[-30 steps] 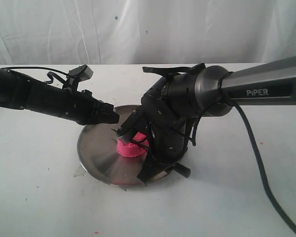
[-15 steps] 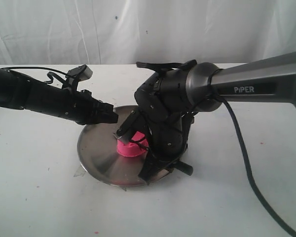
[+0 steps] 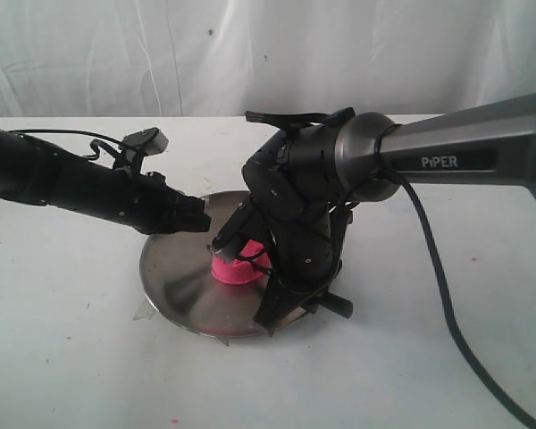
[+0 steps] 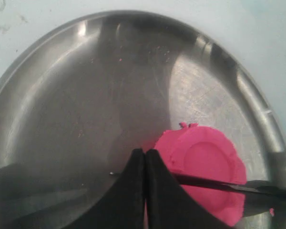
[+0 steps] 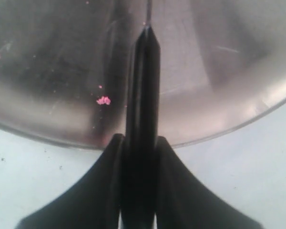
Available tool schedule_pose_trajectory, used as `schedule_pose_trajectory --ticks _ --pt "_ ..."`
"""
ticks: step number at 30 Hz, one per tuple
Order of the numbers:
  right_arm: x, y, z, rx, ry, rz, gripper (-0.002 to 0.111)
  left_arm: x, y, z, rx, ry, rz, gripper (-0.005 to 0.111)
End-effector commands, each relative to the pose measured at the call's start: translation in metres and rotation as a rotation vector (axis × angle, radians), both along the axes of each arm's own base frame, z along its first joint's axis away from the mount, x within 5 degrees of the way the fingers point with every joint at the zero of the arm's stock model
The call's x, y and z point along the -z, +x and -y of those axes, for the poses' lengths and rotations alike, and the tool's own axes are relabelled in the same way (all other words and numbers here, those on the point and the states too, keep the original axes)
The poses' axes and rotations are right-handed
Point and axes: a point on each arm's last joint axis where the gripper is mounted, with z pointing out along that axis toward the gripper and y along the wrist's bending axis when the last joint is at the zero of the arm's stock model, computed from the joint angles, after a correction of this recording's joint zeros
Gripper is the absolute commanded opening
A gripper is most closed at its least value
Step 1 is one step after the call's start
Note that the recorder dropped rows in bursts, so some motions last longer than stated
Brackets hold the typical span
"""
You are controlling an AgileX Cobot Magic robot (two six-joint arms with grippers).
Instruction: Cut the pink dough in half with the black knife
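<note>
The pink dough [image 3: 237,267] is a round lump with a ridged top on the steel plate [image 3: 171,268]. In the left wrist view the pink dough [image 4: 207,160] has the thin blade of the black knife [image 4: 214,183] lying across it. My right gripper [image 3: 279,306] stands at the plate's near right edge, shut on the knife's handle. In the right wrist view the black knife [image 5: 144,81] runs out from the right gripper [image 5: 139,145] over the plate; no dough shows there. My left gripper [image 3: 202,215] is shut and empty, and its fingertips [image 4: 145,155] hover just beside the dough.
The plate [image 4: 62,95] lies on a white table [image 3: 71,357] with a white curtain behind. Small pink crumbs [image 5: 103,100] dot the plate. The bulky right arm [image 3: 339,179] leans over the plate's right half and hides part of the knife in the exterior view.
The right arm shifted a little left over the plate a second ago and has since held still. The left arm has dropped slightly and drawn back a touch. The dough stays in place.
</note>
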Motion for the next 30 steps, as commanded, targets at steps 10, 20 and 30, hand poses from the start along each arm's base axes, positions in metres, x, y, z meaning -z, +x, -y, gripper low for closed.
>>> schedule_pose_trajectory --ticks 10,20,30 --pt "-0.002 0.001 -0.001 -0.005 0.011 0.006 0.0 0.021 0.005 0.003 -0.03 -0.068 -0.025 0.0" --pt "-0.002 -0.001 0.003 -0.009 -0.035 -0.026 0.0 0.041 0.005 0.007 -0.017 -0.131 -0.065 0.0" --pt "-0.002 -0.005 0.008 -0.02 -0.089 -0.068 0.0 0.042 0.005 0.007 -0.012 -0.135 -0.068 0.0"
